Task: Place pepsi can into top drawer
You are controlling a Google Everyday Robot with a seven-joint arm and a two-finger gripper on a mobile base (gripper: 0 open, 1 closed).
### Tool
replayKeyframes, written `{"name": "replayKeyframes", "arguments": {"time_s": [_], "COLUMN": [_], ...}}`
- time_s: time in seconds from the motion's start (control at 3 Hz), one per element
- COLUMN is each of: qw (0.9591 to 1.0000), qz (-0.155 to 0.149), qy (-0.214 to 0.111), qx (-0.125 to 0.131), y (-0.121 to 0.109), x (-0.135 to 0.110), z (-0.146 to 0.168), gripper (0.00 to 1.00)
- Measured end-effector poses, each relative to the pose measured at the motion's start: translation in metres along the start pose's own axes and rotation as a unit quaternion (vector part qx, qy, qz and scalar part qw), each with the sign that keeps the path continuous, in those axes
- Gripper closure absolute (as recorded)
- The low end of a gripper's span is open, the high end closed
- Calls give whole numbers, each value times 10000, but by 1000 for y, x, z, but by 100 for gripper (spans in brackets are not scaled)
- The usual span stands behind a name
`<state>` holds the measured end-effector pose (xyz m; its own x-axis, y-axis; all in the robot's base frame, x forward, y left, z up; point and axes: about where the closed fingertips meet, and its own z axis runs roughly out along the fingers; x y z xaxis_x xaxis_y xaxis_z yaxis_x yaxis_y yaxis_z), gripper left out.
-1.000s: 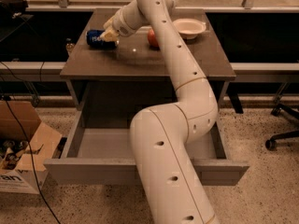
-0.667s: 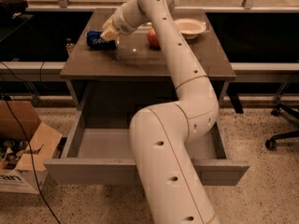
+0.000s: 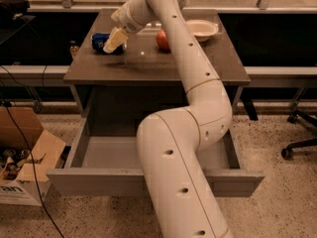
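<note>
The pepsi can is blue and lies on its side at the back left of the grey-brown cabinet top. My gripper reaches over from the right and sits right at the can's right end, overlapping it in this view. The top drawer is pulled wide open below the cabinet top, and its grey interior holds nothing that I can see. My white arm runs down the middle of the view and hides the drawer's centre.
A red apple and a white bowl sit on the cabinet top to the right of the gripper. An open cardboard box and cables lie on the floor at left. A chair base stands at right.
The gripper has risen slightly from the can. The can and the drawer have not moved.
</note>
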<state>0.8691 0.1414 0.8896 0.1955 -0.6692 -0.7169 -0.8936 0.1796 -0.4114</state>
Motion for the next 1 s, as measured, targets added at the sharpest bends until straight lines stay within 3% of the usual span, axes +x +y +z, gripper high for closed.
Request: {"name": "replayKeyframes", "arguments": {"time_s": [0.33, 1.0], "qw": [10000, 9993], "qz": [-23, 144], "qy": [-21, -96], "qx": [11, -333], "y": [-1, 19], "x": [-2, 6], "z": [0, 22], "gripper": [0, 0]}}
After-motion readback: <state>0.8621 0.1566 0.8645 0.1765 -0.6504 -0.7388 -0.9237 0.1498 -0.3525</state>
